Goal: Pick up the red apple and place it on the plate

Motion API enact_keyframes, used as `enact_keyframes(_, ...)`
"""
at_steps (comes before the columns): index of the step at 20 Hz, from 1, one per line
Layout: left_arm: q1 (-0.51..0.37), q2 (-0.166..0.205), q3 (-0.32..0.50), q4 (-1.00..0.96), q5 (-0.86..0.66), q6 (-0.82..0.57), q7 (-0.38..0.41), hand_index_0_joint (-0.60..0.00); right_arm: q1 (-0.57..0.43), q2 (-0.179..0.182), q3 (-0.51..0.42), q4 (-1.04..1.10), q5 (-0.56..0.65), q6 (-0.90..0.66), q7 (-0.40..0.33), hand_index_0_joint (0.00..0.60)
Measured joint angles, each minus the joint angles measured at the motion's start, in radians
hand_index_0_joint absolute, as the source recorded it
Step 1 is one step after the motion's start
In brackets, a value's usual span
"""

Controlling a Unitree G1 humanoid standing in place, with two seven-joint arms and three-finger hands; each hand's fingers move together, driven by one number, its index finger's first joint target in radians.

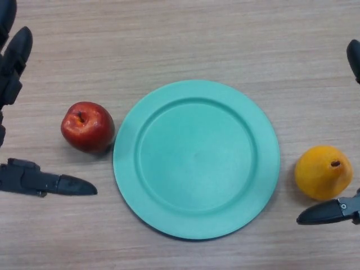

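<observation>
A red apple (87,126) stands upright on the wooden table, just left of a teal plate (196,159) and almost touching its rim. The plate has nothing on it. My left hand (42,183) is at the left edge, open, with its thumb below the apple and its fingers (14,62) up at the far left; the apple lies between them, untouched. My right hand (332,211) shows at the right edge, open, beside an orange fruit.
An orange fruit (324,172) lies on the table right of the plate, between my right hand's thumb and its finger (354,56) at the upper right edge. The wooden table (185,39) extends beyond the plate.
</observation>
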Motion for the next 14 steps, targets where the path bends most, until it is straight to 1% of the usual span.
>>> enact_keyframes(1,-0.018,0.008,-0.002,0.036,0.007,-0.007,0.002,0.000,0.003,0.001,-0.012,0.000,0.001,0.000,0.000,0.000)
enact_keyframes(2,-0.045,0.013,-0.015,0.108,0.061,-0.039,0.020,0.000,0.009,0.004,-0.026,0.000,0.001,0.000,0.000,0.000)
enact_keyframes(4,-0.086,0.050,-0.061,0.251,0.163,-0.084,0.036,0.000,0.016,0.007,-0.033,0.001,0.004,0.000,0.001,0.000)
enact_keyframes(7,-0.124,0.052,-0.077,0.393,0.164,-0.138,0.040,0.000,0.013,0.006,-0.059,0.011,0.004,0.000,0.009,0.000)
enact_keyframes(8,-0.138,0.058,-0.084,0.447,0.164,-0.184,0.059,0.000,0.006,0.006,-0.068,0.011,0.004,0.000,0.010,0.000)
enact_keyframes(9,-0.144,0.065,-0.095,0.469,0.165,-0.195,0.077,0.000,0.004,0.006,-0.068,0.010,0.004,0.000,0.010,0.000)
enact_keyframes(10,-0.150,0.075,-0.119,0.507,0.180,-0.227,0.087,0.000,0.006,0.006,-0.069,0.005,0.005,0.000,0.010,0.000)
enact_keyframes(12,-0.157,0.074,-0.148,0.581,0.209,-0.265,0.091,0.000,0.009,0.006,-0.074,-0.010,0.005,0.000,0.018,0.000)
enact_keyframes(14,-0.162,0.069,-0.170,0.648,0.280,-0.301,0.092,0.000,0.011,0.006,-0.086,-0.003,0.005,0.000,0.027,0.000)
